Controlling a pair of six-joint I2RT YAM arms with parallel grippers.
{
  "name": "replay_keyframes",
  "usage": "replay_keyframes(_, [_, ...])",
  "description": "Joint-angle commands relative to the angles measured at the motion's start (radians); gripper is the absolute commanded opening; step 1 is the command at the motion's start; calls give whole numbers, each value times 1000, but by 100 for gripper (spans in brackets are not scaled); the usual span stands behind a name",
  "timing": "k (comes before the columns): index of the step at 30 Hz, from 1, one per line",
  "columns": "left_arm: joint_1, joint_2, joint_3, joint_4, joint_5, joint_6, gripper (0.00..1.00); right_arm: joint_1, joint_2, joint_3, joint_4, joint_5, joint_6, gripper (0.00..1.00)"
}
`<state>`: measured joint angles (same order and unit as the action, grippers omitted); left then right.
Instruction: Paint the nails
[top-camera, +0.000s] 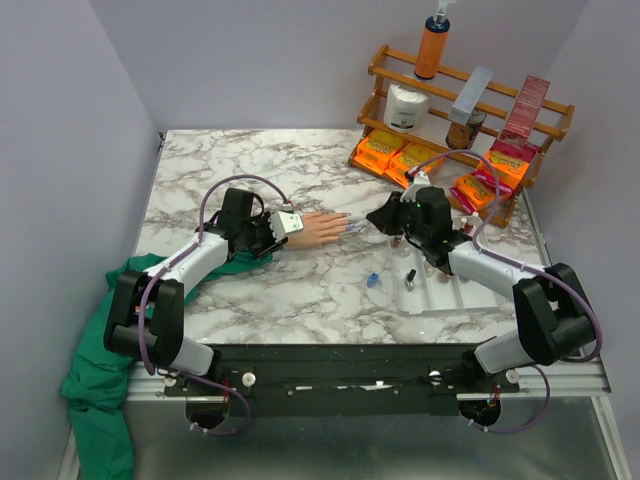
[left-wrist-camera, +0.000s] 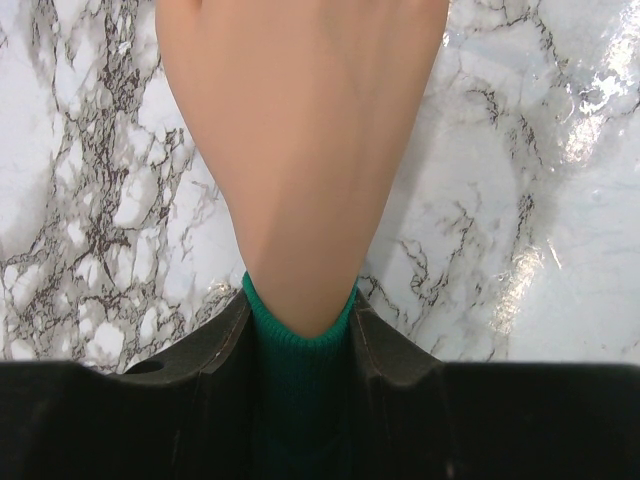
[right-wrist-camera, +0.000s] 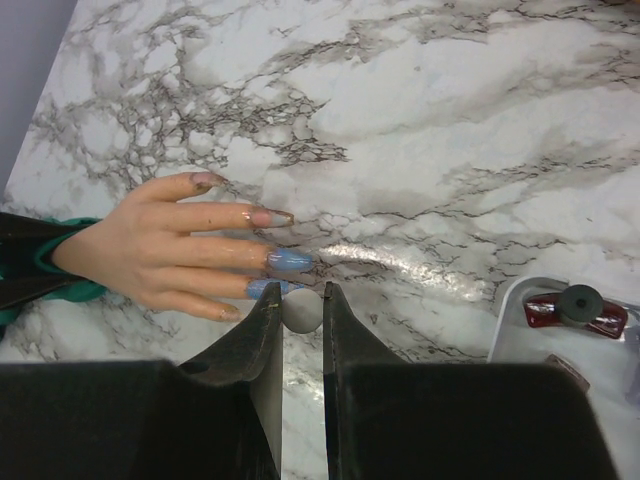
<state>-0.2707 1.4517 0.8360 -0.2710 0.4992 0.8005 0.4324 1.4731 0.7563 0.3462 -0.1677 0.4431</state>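
Black fingers of the left tool (left-wrist-camera: 300, 305) fill the bottom of the left wrist view. They are closed from both sides on the knitted green sleeve (left-wrist-camera: 298, 340) where it meets the wrist of the peach-coloured plastic fake hand (left-wrist-camera: 300, 130). That hand lies back-up on the white, grey-veined marble surface (left-wrist-camera: 520, 200), and its fingers run out of the top of this view.

In the right wrist view, the right tool (right-wrist-camera: 300, 295) sits just off the hand's fingertips. Its two dark fingers are drawn nearly together around a small pale round cap (right-wrist-camera: 300, 312), which I take to be the brush handle. Any bristles are hidden below. The nails (right-wrist-camera: 290, 260) are in plain sight here: two of the middle ones look blue, the others pale pink or bare. A white plastic tray (right-wrist-camera: 515, 300) holding a dark red polish bottle (right-wrist-camera: 545, 312) lies well beyond the hand's fingertips, on the side away from the sleeve.

In the top view, the two arms meet at the hand, one at its wrist and the other at its fingertips. A loose green cloth (top-camera: 95, 385) trails off from the hand's sleeve end. A wooden rack (top-camera: 470, 110) of packets and bottles stands far beyond the fingertip end.

Judging from this, the step in hand is brushing the unpainted nails. Doing it well means the left tool pins the wrist without twisting it. The right tool should lower lightly onto one nail, stroke from cuticle to tip, and keep off the skin and the surface. Too much pressure would likely smear polish or slide the hand.
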Motion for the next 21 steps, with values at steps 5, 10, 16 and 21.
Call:
replay_keyframes(5, [1, 18, 12, 18, 16, -27, 0, -30, -97, -28, -45, 57, -40, 1])
replay_keyframes(10, [1, 68, 31, -19, 2, -40, 0, -30, -117, -11, -65, 56, -57, 1])
replay_keyframes(16, [1, 137, 64, -56, -53, -52, 0, -30, -120, 0, -69, 53, -61, 1])
replay_keyframes(21, [-4, 177, 95, -83, -80, -66, 4, -30, -125, 6, -72, 50, -63, 1])
